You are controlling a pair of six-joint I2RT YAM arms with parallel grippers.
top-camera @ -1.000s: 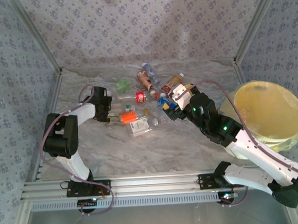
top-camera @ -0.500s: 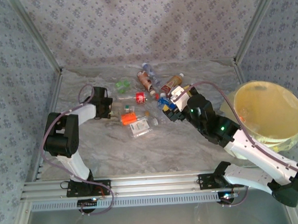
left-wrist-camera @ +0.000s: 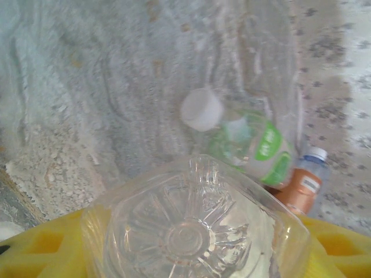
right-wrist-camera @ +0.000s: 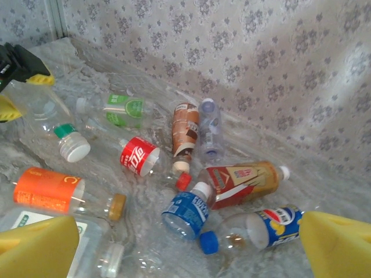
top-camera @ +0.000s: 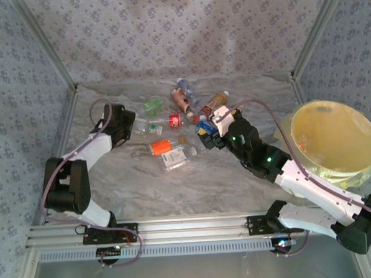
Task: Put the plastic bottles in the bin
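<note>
Where left fingers (left-wrist-camera: 35, 249) clamp, clear bottle (left-wrist-camera: 191, 231) sits.

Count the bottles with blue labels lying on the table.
2. In the right wrist view, the white-capped bottle lies beside the red-and-gold bottle; the blue-capped bottle lies to its right. More may be hidden.

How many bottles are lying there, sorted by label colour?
Green label: 1
Red label: 1
Brown label: 1
Red-and-gold label: 1
Blue label: 2
Orange label: 1
White label: 1
Plain clear bottles: 2 (one in the left hand)
Total: 10 bottles visible
</note>
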